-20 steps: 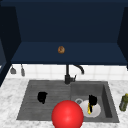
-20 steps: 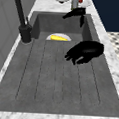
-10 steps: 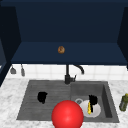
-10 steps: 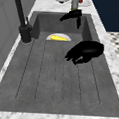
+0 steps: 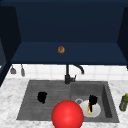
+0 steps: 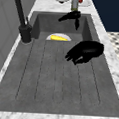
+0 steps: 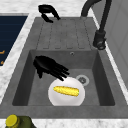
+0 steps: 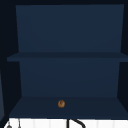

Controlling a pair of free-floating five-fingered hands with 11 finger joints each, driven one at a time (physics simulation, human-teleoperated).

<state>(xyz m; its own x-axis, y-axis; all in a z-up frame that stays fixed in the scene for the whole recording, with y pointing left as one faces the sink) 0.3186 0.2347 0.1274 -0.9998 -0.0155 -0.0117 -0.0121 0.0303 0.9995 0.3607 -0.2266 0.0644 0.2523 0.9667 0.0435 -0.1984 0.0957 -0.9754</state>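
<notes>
A yellow corn cob (image 7: 66, 91) lies on a white plate (image 7: 56, 98) in the sink basin (image 7: 96, 75) beside the drain. My right hand (image 7: 47, 65) hovers open just above the plate's near rim, its straight fingers pointing toward the cob without touching it; it is also in the front view (image 5: 92, 99) and the left side view (image 6: 71, 16). My left hand (image 5: 42, 97) floats over the ribbed drainboard (image 6: 44, 77), fingers loosely curved and holding nothing (image 6: 84, 51), (image 7: 47, 11). The cob (image 5: 89, 108) and plate (image 5: 96, 112) also show from the front.
A black faucet (image 5: 68, 75) rises behind the sink. A large red ball (image 5: 67, 115) shows low in the front view. An olive bottle (image 5: 123, 102) stands on the counter to the right. A small brown object (image 8: 61, 103) rests on the cabinet's lowest shelf. Utensils (image 5: 13, 70) hang at left.
</notes>
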